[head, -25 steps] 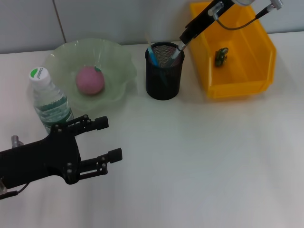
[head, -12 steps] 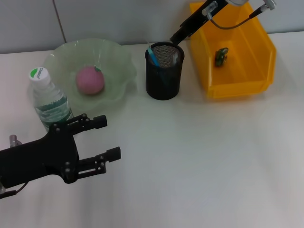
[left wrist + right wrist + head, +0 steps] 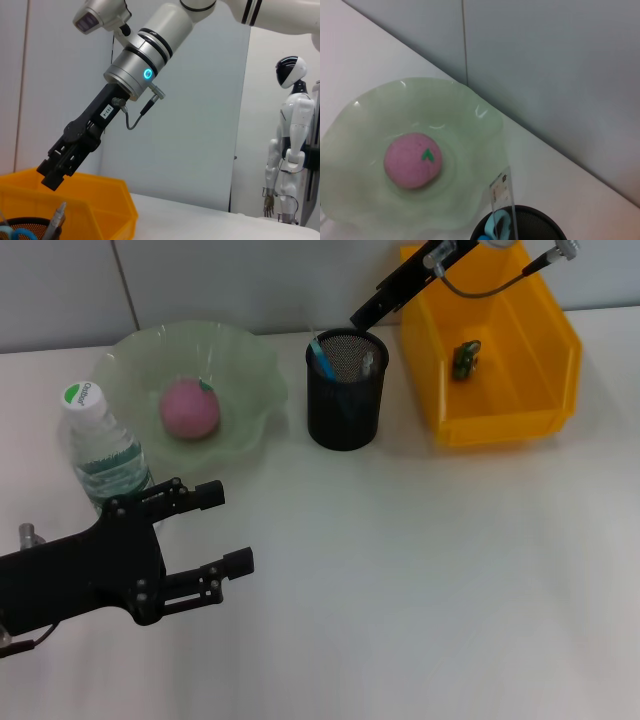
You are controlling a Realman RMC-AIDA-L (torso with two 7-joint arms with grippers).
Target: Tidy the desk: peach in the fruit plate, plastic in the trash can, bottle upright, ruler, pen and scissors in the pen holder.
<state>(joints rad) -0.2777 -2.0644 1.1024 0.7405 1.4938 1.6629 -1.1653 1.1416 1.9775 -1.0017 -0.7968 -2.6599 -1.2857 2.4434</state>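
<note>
The pink peach (image 3: pixel 190 408) lies in the pale-green fruit plate (image 3: pixel 130 348). To the plate's left the bottle (image 3: pixel 100 450) stands upright. The black mesh pen holder (image 3: pixel 345 400) holds the blue scissors (image 3: pixel 320 355), the grey pen (image 3: pixel 367 365) and the clear ruler (image 3: pixel 502 200). A dark-green plastic scrap (image 3: pixel 464 358) sits inside the yellow trash can (image 3: pixel 500 415). My right gripper (image 3: pixel 365 312) hangs just above the holder's rim, open and holding nothing. My left gripper (image 3: pixel 235 528) is open low over the desk (image 3: pixel 420 570), beside the bottle.
A grey wall runs behind the desk. The holder sits between plate and trash can with small gaps. In the left wrist view a white humanoid robot (image 3: pixel 292 145) stands far off.
The right gripper let the pen drop into the pen holder and shifted slightly sideways. The left arm stayed almost still.
</note>
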